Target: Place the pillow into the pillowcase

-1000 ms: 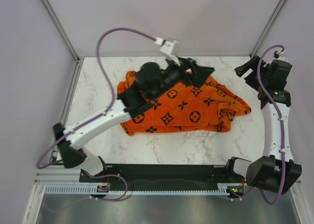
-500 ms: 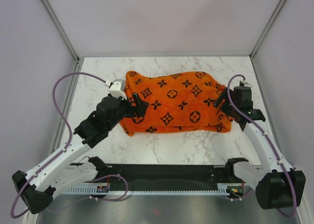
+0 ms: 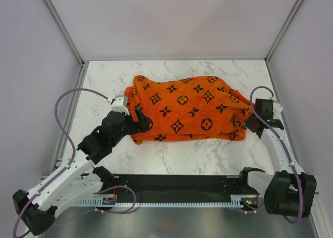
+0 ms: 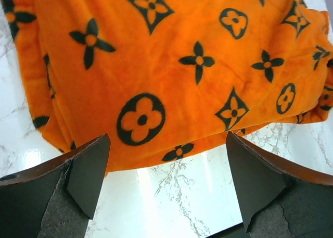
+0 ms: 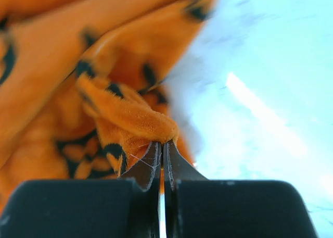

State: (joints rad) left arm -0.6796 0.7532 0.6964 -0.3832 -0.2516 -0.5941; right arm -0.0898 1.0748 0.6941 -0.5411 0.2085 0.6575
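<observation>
The right gripper (image 5: 162,143) pinches a pillowcase (image 3: 187,110) fold, probably to tug it straight; the left gripper (image 4: 166,139) hovers wide open opposite

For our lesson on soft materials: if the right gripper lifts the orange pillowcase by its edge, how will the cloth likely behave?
The pillowcase will probably drape and sag, since it lies wrinkled and folded. Its plush pile likely grips rather than slips: a fold sits bunched at the shut right gripper.

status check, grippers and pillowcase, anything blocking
Left gripper open, at the left edge of the pillowcase. Right gripper shut at its right edge, grip unclear. No pillow showing. Nothing in the way.
</observation>
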